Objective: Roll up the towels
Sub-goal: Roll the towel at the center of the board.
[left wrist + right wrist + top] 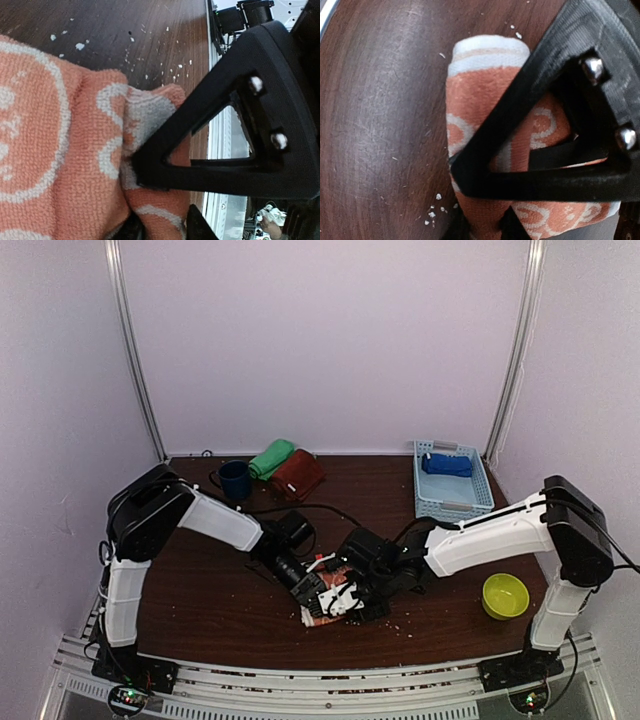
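The orange towel with white print (318,614) lies partly rolled near the table's front middle, with both grippers meeting over it. In the left wrist view a fold of this orange towel (50,150) fills the narrow gap of my left gripper (160,200), whose jaws pinch it. My left gripper (316,590) comes in from the left. In the right wrist view the rolled orange towel (480,85) is clamped in my right gripper (487,207). My right gripper (355,598) reaches in from the right. A green towel (271,458) and a maroon towel (297,475) lie at the back. A blue towel (446,465) rests in the basket.
A pale blue basket (452,505) stands at the back right. A navy mug (235,480) sits beside the green towel. A yellow-green bowl (505,595) is at the front right. White crumbs (432,212) speckle the dark wood table (200,590).
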